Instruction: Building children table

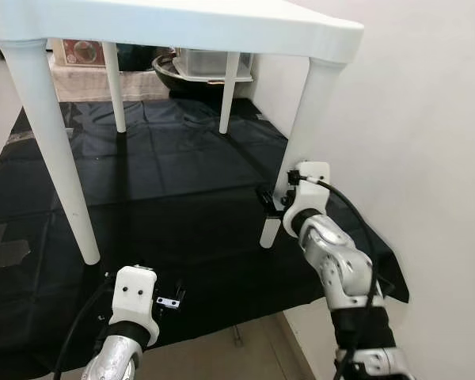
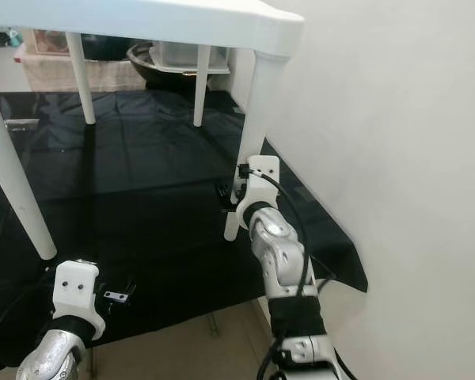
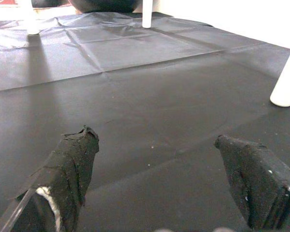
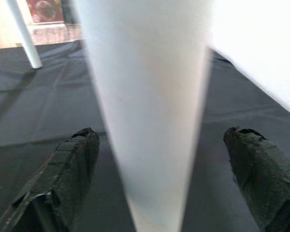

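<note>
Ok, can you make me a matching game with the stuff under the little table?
Things:
1. white plastic table leg
2. black floor sheet
3. left gripper
4. dark round bowl

Places:
A. hovering open over the sheet
B. between the right gripper fingers
C. behind the table, by the wall
D. spread flat under the table

Pairs: 1-B, 2-D, 3-A, 4-C

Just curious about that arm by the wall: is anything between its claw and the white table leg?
Nothing visible. The right end effector is open, its fingers either side of the table leg, not touching it.
</note>
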Robot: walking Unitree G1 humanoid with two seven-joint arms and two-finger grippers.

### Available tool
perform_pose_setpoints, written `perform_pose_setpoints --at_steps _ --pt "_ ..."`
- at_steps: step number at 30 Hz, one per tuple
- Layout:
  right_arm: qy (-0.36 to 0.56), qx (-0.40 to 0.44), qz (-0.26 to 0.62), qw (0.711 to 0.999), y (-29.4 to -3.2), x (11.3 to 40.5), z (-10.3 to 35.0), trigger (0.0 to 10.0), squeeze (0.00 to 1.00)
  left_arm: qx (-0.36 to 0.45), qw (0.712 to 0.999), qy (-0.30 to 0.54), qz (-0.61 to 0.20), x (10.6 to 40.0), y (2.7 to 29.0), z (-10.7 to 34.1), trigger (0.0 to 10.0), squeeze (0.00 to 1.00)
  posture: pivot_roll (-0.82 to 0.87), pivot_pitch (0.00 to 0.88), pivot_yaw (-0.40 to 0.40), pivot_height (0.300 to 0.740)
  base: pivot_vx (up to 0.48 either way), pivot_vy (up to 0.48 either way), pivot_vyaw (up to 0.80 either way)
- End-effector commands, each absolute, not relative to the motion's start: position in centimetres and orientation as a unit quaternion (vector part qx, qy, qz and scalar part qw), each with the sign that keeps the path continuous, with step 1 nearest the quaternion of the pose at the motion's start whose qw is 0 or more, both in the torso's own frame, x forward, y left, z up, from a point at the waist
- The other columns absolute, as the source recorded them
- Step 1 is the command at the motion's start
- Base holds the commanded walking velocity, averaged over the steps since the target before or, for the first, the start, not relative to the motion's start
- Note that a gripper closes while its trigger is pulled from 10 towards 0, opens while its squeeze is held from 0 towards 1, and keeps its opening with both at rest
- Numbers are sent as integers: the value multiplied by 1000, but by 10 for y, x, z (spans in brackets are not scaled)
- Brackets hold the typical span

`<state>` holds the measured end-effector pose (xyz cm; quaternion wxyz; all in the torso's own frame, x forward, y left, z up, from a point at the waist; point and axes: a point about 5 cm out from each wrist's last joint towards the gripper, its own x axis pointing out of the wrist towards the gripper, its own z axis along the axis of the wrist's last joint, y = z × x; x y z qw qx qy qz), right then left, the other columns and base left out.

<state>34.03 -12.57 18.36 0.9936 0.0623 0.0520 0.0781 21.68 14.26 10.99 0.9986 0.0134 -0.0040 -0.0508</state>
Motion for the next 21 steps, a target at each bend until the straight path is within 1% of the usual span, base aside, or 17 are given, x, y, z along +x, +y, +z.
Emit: perform_pose_setpoints --at_steps 1,2,3,5,7,10,11,12,14,17,18,21 --pt "52 65 65 994 -138 334 182 10000 1000 15 998 8 -55 215 140 104 10000 0 94 0 -145 740 0 0 0" --pt "54 63 61 995 -143 328 180 10000 1000 14 998 8 -53 215 140 104 10000 0 94 0 -146 740 0 0 0" --pt "56 57 58 995 -150 314 176 10000 1000 13 999 8 -51 213 141 104 10000 0 83 0 -144 740 0 0 0" --pt "56 57 58 995 -150 314 176 10000 1000 13 999 8 -51 213 141 104 10000 0 83 0 -144 740 0 0 0" --pt "57 51 61 995 -155 296 175 10000 1000 11 999 9 -49 212 143 104 10000 0 83 0 -144 740 0 0 0" --pt "56 51 63 995 -154 291 175 10000 1000 11 999 9 -48 212 144 104 10000 0 74 0 -138 740 0 0 0" --pt "38 52 100 993 -150 280 181 10000 1000 9 999 8 -51 210 144 105 10000 0 52 0 -118 740 0 0 0" --pt "38 52 100 993 -150 280 181 10000 1000 9 999 8 -51 210 144 105 10000 0 52 0 -118 740 0 0 0" --pt "18 44 142 989 -146 265 186 10000 1000 7 998 7 -54 208 144 106 10000 0 50 0 -113 740 0 0 0" --pt "18 23 145 989 -147 261 184 10000 1000 6 998 6 -55 208 143 107 10000 0 54 0 -110 740 0 0 0" --pt "25 11 136 990 -148 261 180 10000 0 7 998 5 -54 207 144 108 10000 0 57 0 -112 740 0 0 0" --pt "36 -2 124 992 -149 258 177 10000 0 8 999 4 -53 207 144 109 10000 0 60 0 -115 740 0 0 0"
